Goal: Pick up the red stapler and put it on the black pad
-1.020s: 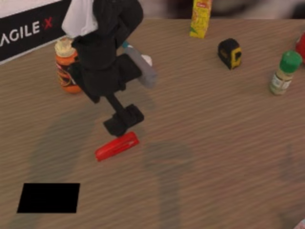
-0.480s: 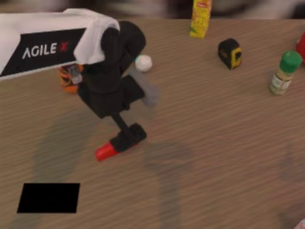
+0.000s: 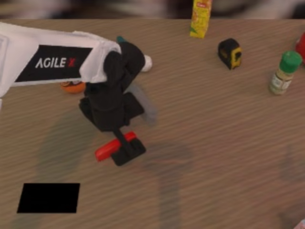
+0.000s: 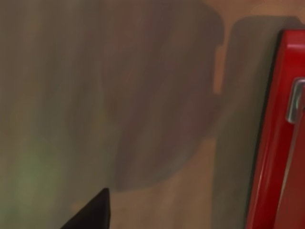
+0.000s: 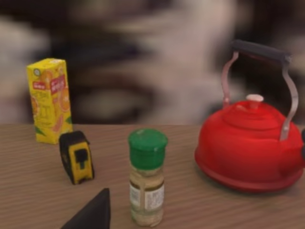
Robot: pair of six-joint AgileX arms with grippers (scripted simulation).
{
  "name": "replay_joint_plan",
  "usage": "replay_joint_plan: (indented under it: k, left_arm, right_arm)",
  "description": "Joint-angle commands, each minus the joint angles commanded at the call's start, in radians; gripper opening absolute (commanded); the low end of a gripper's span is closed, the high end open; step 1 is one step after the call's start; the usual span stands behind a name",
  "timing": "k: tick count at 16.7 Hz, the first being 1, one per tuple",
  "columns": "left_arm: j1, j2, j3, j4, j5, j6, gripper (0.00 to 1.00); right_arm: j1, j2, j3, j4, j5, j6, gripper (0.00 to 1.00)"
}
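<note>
The wooden table (image 3: pixel 224 143) has broad bare room to the right of the red stapler (image 3: pixel 106 151). The left arm (image 3: pixel 52 62) reaches down over the stapler; the left gripper (image 3: pixel 125 149) straddles its right end, though whether the claw pinches it I cannot tell. The black pad (image 3: pixel 48 197) lies near the front-left edge, below and left of the stapler, apart from it. Far right of the stapler stand the red kettle (image 5: pixel 250 145), juice carton (image 3: pixel 200 18), green-capped shaker (image 3: pixel 284 72) holding pale contents, and tape measure (image 3: pixel 229 53). The orange bottle (image 3: pixel 72 86) peeks from under the arm.
</note>
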Motion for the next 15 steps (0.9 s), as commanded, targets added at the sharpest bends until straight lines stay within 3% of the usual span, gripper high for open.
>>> replay_joint_plan:
  k: [13, 15]
  left_arm:
    - [0.000, 0.000, 0.000, 0.000, 0.000, 0.000, 0.02]
    - [0.000, 0.000, 0.000, 0.000, 0.000, 0.000, 0.00]
  right_arm:
    - [0.000, 0.000, 0.000, 0.000, 0.000, 0.000, 1.00]
    - [0.000, 0.000, 0.000, 0.000, 0.000, 0.000, 1.00]
